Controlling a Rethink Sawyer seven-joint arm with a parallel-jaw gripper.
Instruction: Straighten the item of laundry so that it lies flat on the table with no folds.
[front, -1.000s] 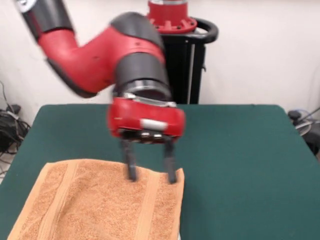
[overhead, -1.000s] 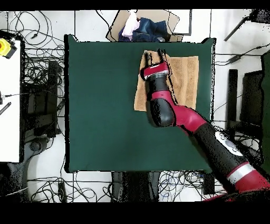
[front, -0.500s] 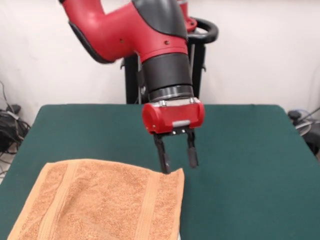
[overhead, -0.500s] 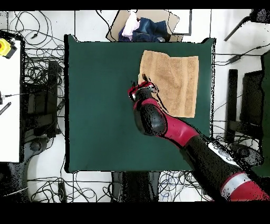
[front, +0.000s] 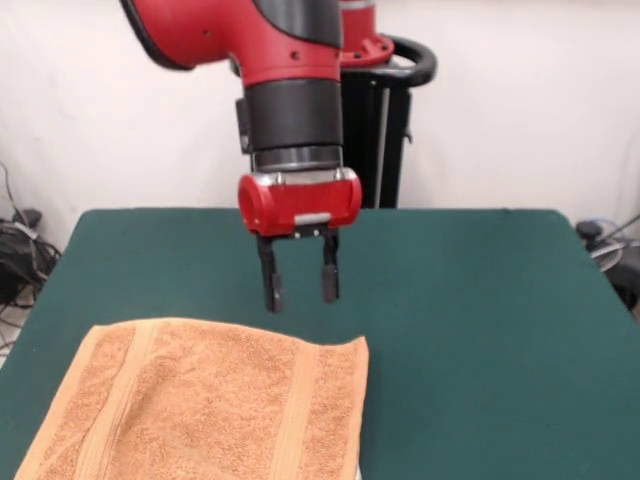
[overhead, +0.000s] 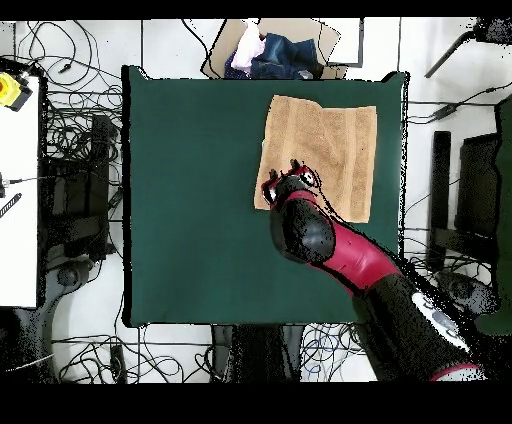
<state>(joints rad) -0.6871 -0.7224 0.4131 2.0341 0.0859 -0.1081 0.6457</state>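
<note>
I'm looking at a plain white wall behind a wide green table (front: 480, 300), with cables trailing on the floor around it in my overhead view. The towel (front: 200, 400) lies spread on the table's surface at the near left of my front view, running off the bottom edge of the picture; from overhead the towel (overhead: 330, 150) sits in the upper right part of the table (overhead: 190, 200), close to the top edge and the right edge. It looks mostly flat to me, with woven bands showing as paler stripes running along it, one near the left side and one nearer the right in the front view. Its far edge is slightly wavy, and the far right corner rises a little. The gripper (front: 298, 280) hangs from the red and black arm (front: 290, 100), pointing down at a tilt, above bare felt just beyond the towel's far edge. Its two dark fingers (front: 270, 285) are spread apart with nothing between them, and their tips sit clear of the cloth. In the overhead view the gripper (overhead: 285, 180) shows at the lower left edge of the towel, with the arm covering part of that corner. Beyond the table's top edge in that view I see an open cardboard box (overhead: 275, 50) holding bunched fabrics.
</note>
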